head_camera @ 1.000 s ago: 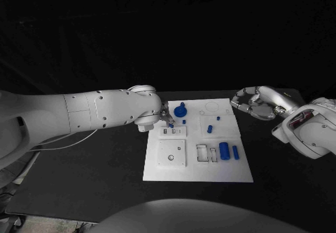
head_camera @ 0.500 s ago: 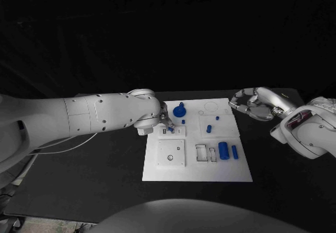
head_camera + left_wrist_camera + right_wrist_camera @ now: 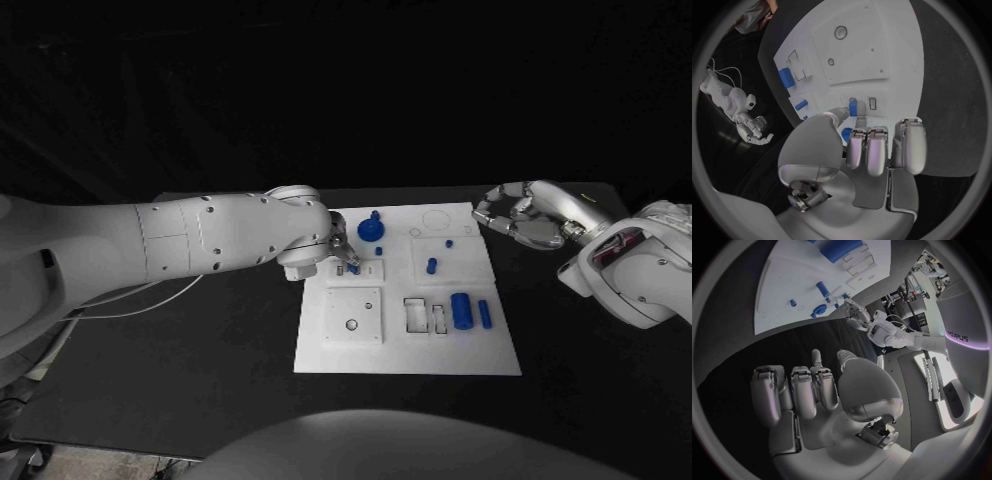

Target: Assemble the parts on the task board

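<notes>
left hand (image 3: 856, 131) pinches a small blue part (image 3: 854, 106) over the task board (image 3: 408, 350).

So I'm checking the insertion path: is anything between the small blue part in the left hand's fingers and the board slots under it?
Nothing visible: the left hand holds the small blue part directly over the task board.

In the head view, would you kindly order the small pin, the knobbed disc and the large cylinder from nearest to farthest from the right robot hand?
1. Small pin, board's far right part, nearest the right robot hand.
2. Large cylinder, near right part.
3. Knobbed disc, far left part, farthest.
</notes>
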Robot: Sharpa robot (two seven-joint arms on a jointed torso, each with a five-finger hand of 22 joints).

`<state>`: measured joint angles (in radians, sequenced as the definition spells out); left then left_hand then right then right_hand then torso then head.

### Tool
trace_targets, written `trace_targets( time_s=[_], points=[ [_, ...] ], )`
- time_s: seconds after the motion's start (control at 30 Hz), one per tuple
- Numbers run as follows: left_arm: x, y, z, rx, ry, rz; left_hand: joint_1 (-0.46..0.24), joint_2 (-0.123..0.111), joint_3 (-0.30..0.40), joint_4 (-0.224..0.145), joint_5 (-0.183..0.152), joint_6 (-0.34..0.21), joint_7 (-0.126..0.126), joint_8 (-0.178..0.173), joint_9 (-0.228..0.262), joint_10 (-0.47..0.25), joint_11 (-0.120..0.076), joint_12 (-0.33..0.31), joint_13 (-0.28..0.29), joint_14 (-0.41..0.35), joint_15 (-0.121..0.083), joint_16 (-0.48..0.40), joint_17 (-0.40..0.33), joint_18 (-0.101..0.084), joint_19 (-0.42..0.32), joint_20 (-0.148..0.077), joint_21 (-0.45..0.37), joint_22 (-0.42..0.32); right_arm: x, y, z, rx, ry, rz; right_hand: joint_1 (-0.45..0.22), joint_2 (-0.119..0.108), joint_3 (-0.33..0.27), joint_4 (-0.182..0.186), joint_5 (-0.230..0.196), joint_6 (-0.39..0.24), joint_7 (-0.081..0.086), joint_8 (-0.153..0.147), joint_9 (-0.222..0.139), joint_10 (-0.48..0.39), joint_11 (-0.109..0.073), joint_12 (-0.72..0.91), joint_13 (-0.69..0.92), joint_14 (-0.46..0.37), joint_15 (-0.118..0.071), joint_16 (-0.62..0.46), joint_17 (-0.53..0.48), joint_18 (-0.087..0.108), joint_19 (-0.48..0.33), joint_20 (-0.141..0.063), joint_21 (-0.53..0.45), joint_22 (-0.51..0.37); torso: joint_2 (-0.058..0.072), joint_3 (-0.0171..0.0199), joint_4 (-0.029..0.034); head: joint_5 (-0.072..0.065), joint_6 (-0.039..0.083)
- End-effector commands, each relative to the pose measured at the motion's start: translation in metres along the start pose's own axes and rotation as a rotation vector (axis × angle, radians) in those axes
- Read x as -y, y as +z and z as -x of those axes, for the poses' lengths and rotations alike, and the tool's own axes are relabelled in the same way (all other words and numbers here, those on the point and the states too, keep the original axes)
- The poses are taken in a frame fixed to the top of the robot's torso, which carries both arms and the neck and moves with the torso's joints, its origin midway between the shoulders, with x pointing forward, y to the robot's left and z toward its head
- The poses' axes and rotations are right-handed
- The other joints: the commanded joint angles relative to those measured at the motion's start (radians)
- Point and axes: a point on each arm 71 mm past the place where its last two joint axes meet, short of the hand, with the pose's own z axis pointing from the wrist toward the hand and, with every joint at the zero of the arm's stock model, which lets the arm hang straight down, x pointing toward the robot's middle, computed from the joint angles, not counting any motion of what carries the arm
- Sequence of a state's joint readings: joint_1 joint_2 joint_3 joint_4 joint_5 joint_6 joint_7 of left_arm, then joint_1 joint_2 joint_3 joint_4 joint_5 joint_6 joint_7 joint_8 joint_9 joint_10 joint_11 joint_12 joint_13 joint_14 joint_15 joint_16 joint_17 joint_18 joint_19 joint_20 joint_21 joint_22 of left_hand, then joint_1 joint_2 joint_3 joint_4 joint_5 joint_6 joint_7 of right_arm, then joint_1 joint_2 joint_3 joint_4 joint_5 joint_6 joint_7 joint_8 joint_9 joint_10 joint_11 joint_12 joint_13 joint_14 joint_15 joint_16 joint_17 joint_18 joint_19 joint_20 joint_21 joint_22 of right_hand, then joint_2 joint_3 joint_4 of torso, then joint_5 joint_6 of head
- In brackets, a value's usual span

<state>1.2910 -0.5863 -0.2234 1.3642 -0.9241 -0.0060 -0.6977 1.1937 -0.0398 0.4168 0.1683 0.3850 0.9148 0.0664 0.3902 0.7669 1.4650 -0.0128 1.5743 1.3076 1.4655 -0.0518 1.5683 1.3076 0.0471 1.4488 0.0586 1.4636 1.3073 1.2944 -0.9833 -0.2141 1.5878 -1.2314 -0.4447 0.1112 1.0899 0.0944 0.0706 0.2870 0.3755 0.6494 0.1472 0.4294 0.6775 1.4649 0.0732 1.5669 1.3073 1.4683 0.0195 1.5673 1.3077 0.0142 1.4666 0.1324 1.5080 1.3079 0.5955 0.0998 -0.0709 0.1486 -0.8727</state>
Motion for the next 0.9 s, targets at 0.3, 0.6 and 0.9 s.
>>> trace_targets(
  time_s=[0.3, 0.6, 0.9],
  points=[
    [0.0003, 0.0018, -0.0035, -0.017, 0.000, 0.029, -0.012, 0.003, 0.002, 0.007, -0.003, 0.002, -0.003, -0.006, -0.001, 0.106, 0.006, -0.004, 0.263, 0.105, -0.001, 0.002, 0.263, -0.006, 0.000, 0.001, -0.005, 0.159, -0.0002, 0.0001, -0.0017, -0.013, -0.001, 0.003, 0.014, 0.000, -0.004, -0.004, 0.007, -0.005, 0.005, -0.006, -0.002, 0.106, 0.009, 0.004, 0.264, 0.102, 0.007, 0.003, 0.263, 0.010, 0.034, 0.004, -0.007, 0.231, 0.000, 0.0002, -0.0005, 0.002, 0.000],
    [0.0021, 0.0030, -0.0055, -0.021, 0.002, 0.025, -0.013, 0.003, 0.003, 0.008, -0.003, 0.002, -0.003, -0.007, -0.001, 0.106, 0.006, -0.004, 0.263, 0.105, -0.001, 0.002, 0.263, -0.006, -0.002, 0.001, -0.008, 0.157, 0.0007, -0.0002, -0.0018, -0.014, -0.001, -0.002, 0.015, 0.000, -0.004, -0.004, 0.007, -0.005, 0.005, -0.006, -0.002, 0.106, 0.010, 0.004, 0.264, 0.102, 0.007, 0.003, 0.263, 0.010, 0.033, 0.004, -0.008, 0.231, 0.000, 0.0000, -0.0006, 0.002, 0.000],
    [0.0010, 0.0034, -0.0062, -0.030, 0.009, 0.033, -0.012, 0.003, 0.004, 0.008, -0.004, 0.003, -0.003, -0.007, -0.002, 0.106, 0.006, -0.004, 0.263, 0.105, -0.001, 0.002, 0.263, -0.005, -0.002, 0.002, -0.008, 0.157, 0.0016, -0.0004, -0.0029, -0.018, 0.000, -0.006, 0.016, 0.000, -0.004, -0.004, 0.008, -0.005, 0.005, -0.006, -0.003, 0.106, 0.010, 0.004, 0.264, 0.102, 0.007, 0.003, 0.263, 0.010, 0.032, 0.004, -0.009, 0.230, 0.000, 0.0006, -0.0006, 0.003, 0.000]
  ],
)
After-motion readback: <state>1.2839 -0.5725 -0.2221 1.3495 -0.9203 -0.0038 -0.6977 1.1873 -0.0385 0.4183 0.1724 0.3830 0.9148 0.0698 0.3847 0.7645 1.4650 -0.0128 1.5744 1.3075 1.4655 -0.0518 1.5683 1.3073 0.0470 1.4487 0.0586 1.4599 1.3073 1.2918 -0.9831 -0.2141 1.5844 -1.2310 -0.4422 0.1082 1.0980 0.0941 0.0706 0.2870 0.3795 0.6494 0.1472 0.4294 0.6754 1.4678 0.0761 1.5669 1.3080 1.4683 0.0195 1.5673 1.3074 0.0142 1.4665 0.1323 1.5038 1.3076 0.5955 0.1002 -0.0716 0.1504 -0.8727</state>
